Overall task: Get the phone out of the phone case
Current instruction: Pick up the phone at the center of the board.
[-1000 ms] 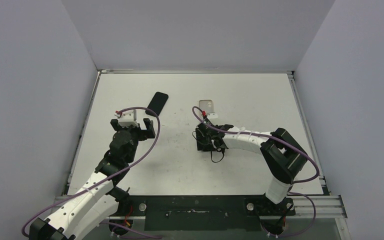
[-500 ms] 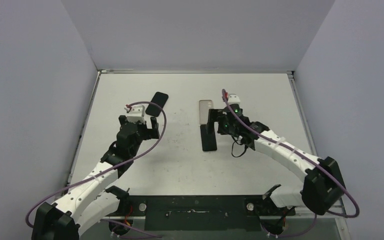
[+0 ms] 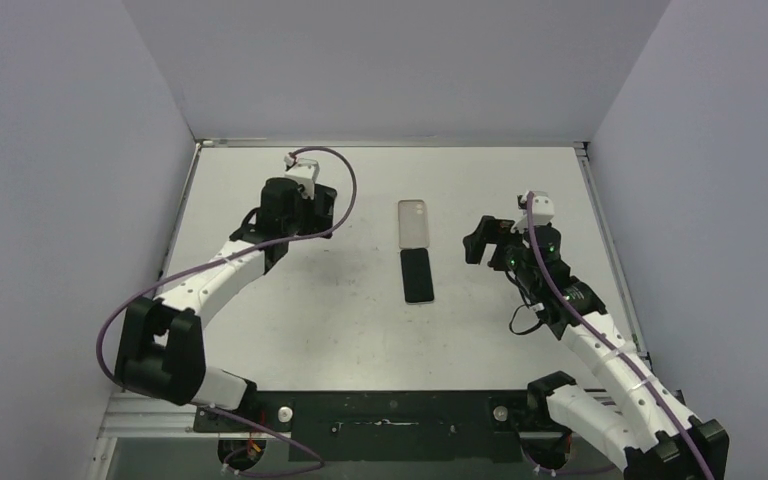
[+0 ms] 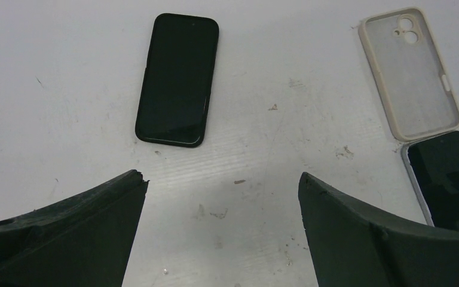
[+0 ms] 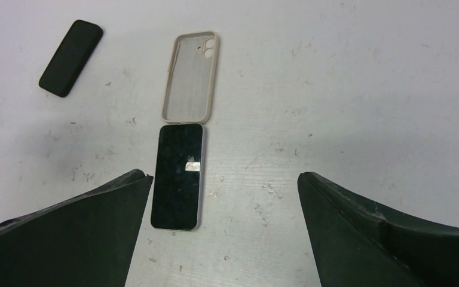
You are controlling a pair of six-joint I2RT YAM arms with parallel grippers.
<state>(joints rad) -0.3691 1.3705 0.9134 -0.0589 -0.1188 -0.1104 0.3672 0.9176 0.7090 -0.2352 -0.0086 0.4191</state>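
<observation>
The phone (image 3: 419, 276) lies flat, dark screen up, on the white table (image 3: 520, 330), just nearer than the empty beige phone case (image 3: 413, 222); their ends nearly touch. Both appear in the right wrist view, phone (image 5: 178, 176) and case (image 5: 190, 76), and at the right of the left wrist view, phone (image 4: 448, 173) and case (image 4: 411, 73). My right gripper (image 3: 482, 240) hangs open to the right of the phone, holding nothing, as the right wrist view (image 5: 224, 176) shows. Raised over the table's left part, my left gripper (image 3: 310, 205) is open and holds nothing, bare table showing between its fingers (image 4: 221, 179).
A black phone-shaped slab (image 4: 177, 79) lies flat on the left of the table, ahead of my left gripper, also in the right wrist view (image 5: 72, 57); the left arm covers it from above. Grey walls enclose the table on three sides.
My right gripper has opened, left the phone lying below the case, and pulled back to the right. The left arm has swung toward the far side over the black slab.
</observation>
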